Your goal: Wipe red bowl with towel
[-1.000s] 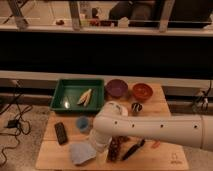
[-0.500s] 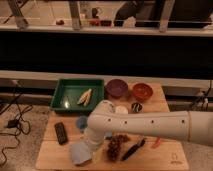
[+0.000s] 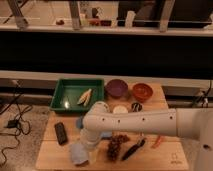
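Observation:
The red bowl [image 3: 142, 91] stands at the back right of the wooden table [image 3: 165, 155], next to a purple bowl [image 3: 116, 88]. The towel [image 3: 76, 154], a crumpled grey-blue cloth, lies at the table's front left. My white arm [image 3: 140, 122] reaches in from the right and bends down at the left. My gripper [image 3: 84, 149] is at the towel, right over its upper edge and far from the red bowl. The arm's end covers part of the towel.
A green tray [image 3: 65, 94] with a pale yellow item [image 3: 85, 96] sits at the back left. A black block [image 3: 61, 133] lies at the left. Dark grapes [image 3: 115, 146], a black utensil [image 3: 132, 149] and a red pepper [image 3: 157, 141] lie in front. A white disc [image 3: 120, 109] and a dark round item [image 3: 136, 106] sit mid-table.
My arm has swung left and lowered, bringing the gripper lower over the towel at the front left. The bowls and other items have not moved.

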Controlling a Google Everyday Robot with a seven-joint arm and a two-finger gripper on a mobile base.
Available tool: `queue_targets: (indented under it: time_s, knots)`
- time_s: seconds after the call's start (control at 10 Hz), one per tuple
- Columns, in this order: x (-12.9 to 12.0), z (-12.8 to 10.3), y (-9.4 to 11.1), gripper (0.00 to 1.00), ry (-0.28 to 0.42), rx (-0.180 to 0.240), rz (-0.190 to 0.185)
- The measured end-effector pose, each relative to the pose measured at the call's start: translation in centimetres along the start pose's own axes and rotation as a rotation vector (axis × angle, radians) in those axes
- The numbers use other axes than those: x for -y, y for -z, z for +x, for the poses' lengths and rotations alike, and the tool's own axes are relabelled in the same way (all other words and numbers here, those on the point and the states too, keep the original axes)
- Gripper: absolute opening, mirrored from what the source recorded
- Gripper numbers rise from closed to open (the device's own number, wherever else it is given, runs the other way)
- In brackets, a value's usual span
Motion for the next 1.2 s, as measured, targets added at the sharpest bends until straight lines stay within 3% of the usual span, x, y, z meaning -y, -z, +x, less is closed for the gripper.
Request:
queue_targets:
  time_s: [1.1, 1.2]
  knots:
    - [-0.2, 0.6, -3.2, 0.8, 0.011, 0.034, -0.046]
    - [-0.2, 0.8, -3.5, 0.75, 0.017, 0.033, -0.055]
